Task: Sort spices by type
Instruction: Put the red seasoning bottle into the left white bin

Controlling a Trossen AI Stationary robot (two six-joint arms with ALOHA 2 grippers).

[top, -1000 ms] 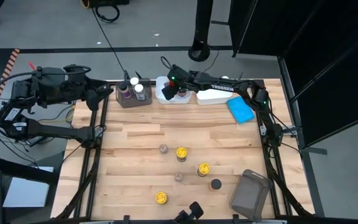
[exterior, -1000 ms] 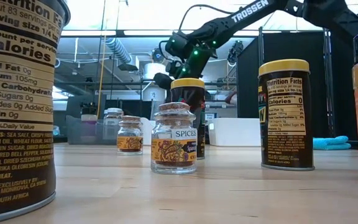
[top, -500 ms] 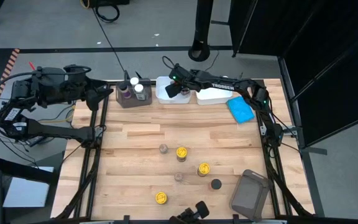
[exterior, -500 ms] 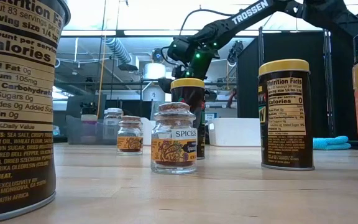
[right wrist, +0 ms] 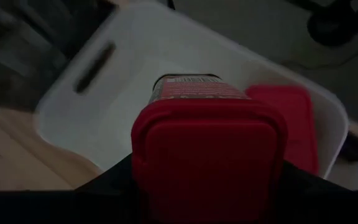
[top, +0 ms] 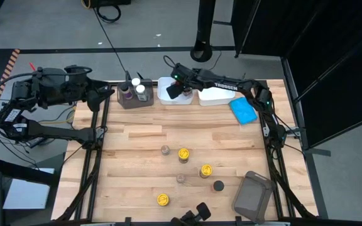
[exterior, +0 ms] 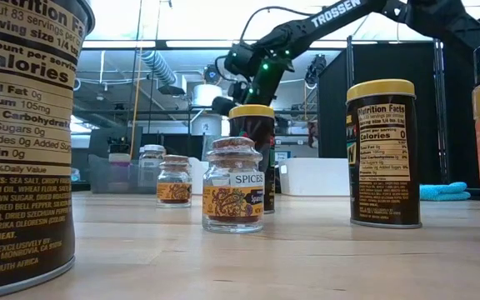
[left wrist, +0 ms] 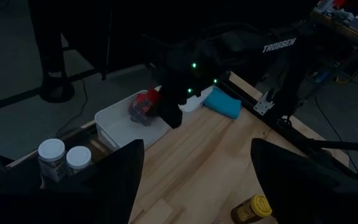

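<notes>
High view is showing the right gripper (top: pixel 173 91) reaching over a white tub (top: pixel 167 95) at the back edge of the table (top: pixel 137 144). Its fingers are pinching a jar with a red square cap (right wrist: pixel 209 149), and the right wrist view is showing that jar sitting right between them, above the tub. Another red cap (right wrist: pixel 288 124) is lying inside the same tub, just beside the held jar. A second white tub (top: pixel 217 97) is sitting next to the first one, and a blue cloth (top: pixel 243 110) is lying near the back right corner. The left gripper (top: pixel 109 93) is waiting off the back left corner with its fingers spread wide and nothing in them. A grey bin (top: pixel 134 99) at the back edge is holding two jars with white caps (left wrist: pixel 51 151); there may be a third, darker jar in it, but that is hard to make out. In the middle of the table, jars with yellow lids (top: pixel 183 154) are standing well apart from each other, with a black-capped jar (top: pixel 218 186) and two small glass jars (top: pixel 165 150) among them. Another grey bin (top: pixel 253 194) is lying by the front right corner. Low view is showing a glass jar marked SPICES (exterior: pixel 234 195) standing upright on the wood.
</notes>
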